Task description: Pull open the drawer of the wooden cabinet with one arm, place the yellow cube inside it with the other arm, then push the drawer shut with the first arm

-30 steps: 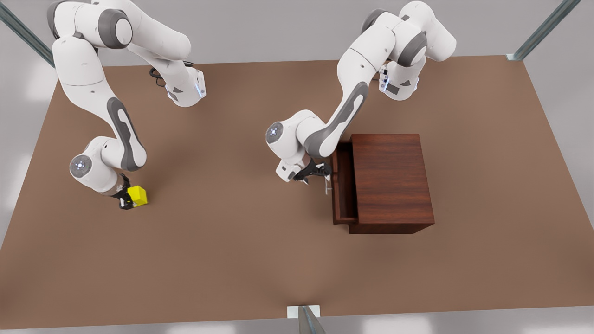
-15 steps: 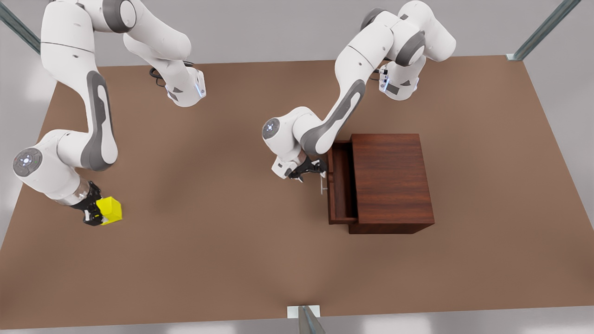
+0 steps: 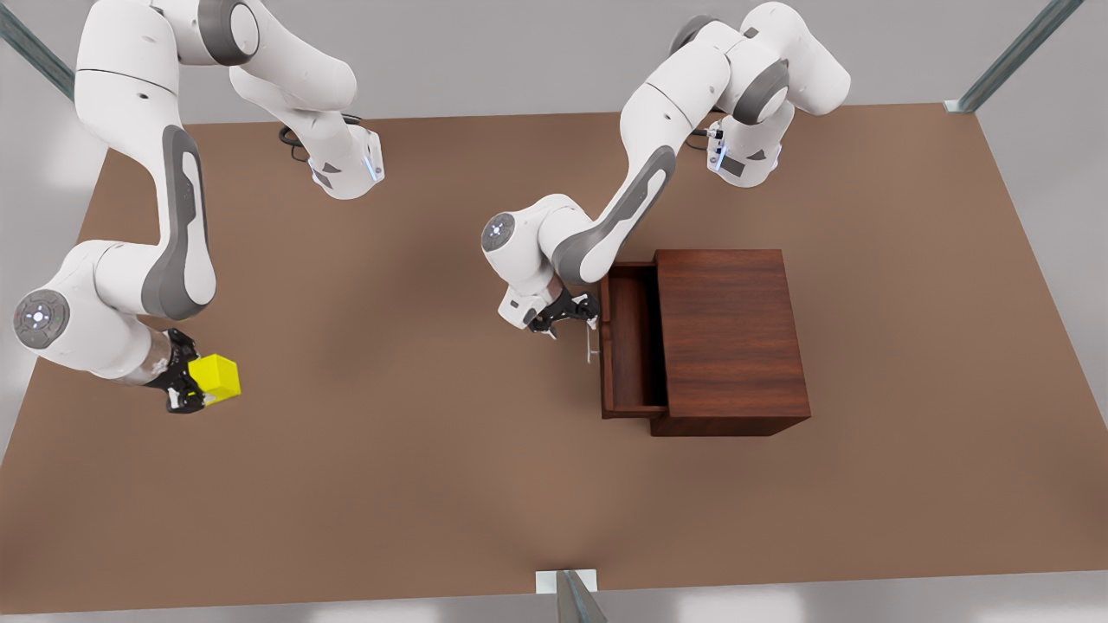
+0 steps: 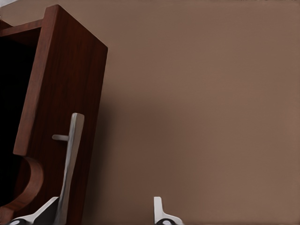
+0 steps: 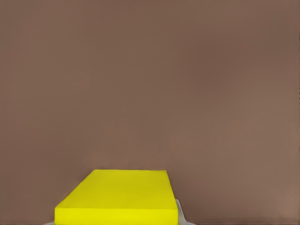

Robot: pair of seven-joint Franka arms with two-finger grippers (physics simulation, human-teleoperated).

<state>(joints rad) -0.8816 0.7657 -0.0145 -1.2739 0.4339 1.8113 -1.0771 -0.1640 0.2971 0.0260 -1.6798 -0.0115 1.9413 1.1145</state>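
Drawer [image 3: 625,337] farther out, handle [image 4: 69,159] close-up

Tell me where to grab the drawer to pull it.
Grip the silver bar handle on the front panel of the drawer, coming from the front view's left. The thin bar stands off the flat panel on a post, leaving room for a finger behind it.

A simulated robot test cell is shown: two white arms are mounted along the far edge of a plain brown tabletop [image 3: 450,484], which is framed by grey walls and bare metal struts [image 3: 1013,54] at the corners. A dark wooden cabinet [image 3: 731,337] is set on the tabletop, toward the front view's right of its middle.
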